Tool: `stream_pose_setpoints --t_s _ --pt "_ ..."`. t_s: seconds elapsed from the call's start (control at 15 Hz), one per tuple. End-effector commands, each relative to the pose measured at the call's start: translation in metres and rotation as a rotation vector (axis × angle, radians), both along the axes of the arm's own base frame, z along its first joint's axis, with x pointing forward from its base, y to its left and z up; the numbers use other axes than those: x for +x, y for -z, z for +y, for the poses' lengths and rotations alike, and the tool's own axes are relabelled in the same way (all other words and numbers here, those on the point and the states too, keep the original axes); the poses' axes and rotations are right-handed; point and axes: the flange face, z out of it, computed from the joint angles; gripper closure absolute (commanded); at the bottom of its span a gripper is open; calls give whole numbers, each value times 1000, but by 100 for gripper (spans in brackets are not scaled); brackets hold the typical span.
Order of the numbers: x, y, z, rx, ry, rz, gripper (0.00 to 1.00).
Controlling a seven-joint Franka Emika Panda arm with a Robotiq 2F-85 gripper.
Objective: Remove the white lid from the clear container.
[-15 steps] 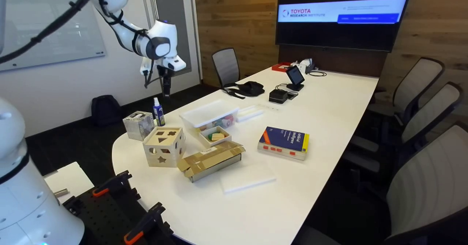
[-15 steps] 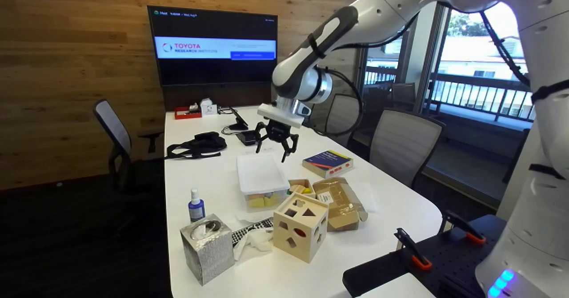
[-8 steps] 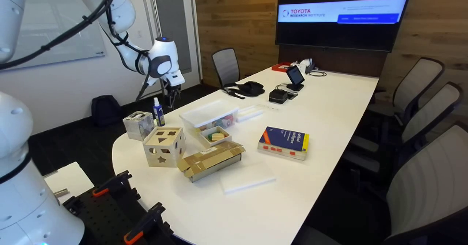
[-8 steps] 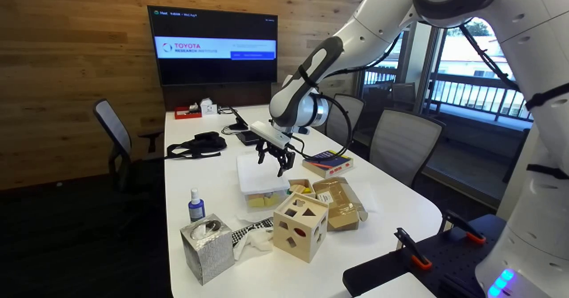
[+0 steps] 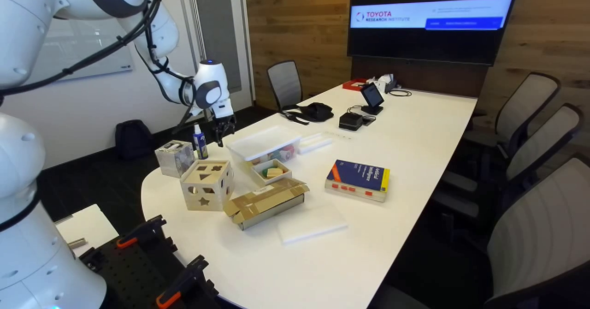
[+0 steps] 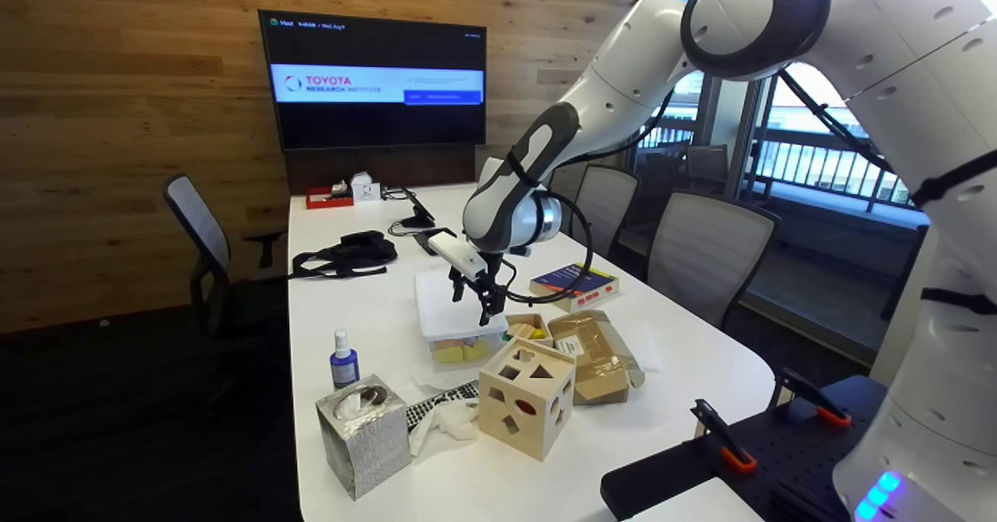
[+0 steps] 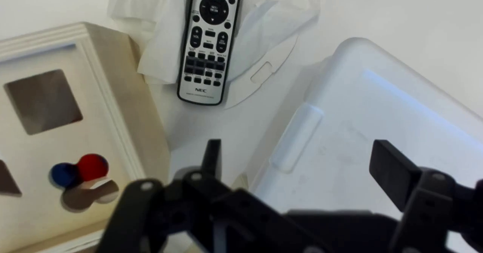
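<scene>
Lid lies on the container. The gripper, fingers spread wide, hangs over one end of the container. Near that end are the cube and the remote; the book lies farther from the container.

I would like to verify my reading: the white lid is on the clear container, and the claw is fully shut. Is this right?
Not quite. The claw is open, not shut: the wrist view shows its fingers standing wide apart. The white lid is indeed on the clear container, as both exterior views show.
</scene>
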Motion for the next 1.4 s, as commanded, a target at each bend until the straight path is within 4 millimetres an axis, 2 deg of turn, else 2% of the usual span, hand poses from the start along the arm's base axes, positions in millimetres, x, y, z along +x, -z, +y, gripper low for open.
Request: stream_pose_setpoints --t_s 0.0,0.47,0.8,0.87,0.93,1.07,1.33 --pt "17 16 10 -9 25 -13 0" --pt "39 55 15 -30 17 -13 0" --pt "49 70 17 -40 15 -20 0" --pt "50 72 16 -44 19 -17 25" --pt "52 73 16 -46 19 -19 28" --pt "54 75 15 -49 20 -22 44" --pt "58 73 16 -47 21 -26 70"
